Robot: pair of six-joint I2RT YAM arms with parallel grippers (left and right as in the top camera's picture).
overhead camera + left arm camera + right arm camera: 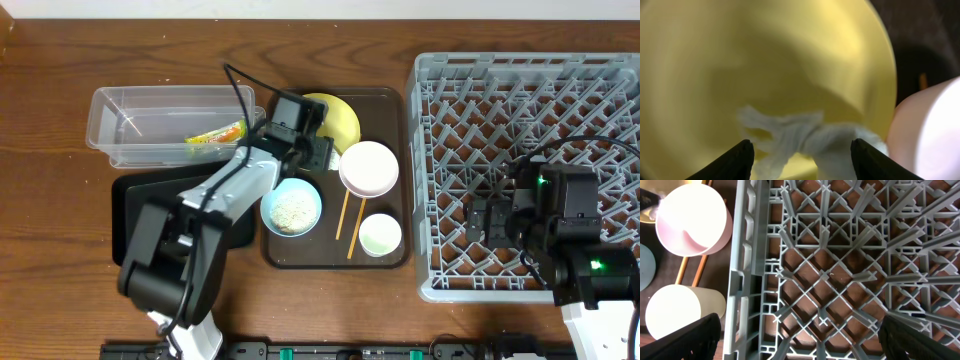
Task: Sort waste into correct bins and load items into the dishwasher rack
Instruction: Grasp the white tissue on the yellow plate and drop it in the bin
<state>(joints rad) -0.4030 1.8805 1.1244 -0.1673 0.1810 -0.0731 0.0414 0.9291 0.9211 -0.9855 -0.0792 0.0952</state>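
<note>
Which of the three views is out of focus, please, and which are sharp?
The left wrist view is soft throughout: the yellow plate a shadowed blur, the white tissue fuzzy. The right wrist view is sharp on the dishwasher rack lattice. The overhead view is evenly lit and crisp.

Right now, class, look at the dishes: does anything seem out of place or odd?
Yes. A crumpled white tissue lies on the yellow plate, between the open fingers of the left tool; waste does not belong on a dish. The light blue bowl also holds loose rice scraps.
</note>
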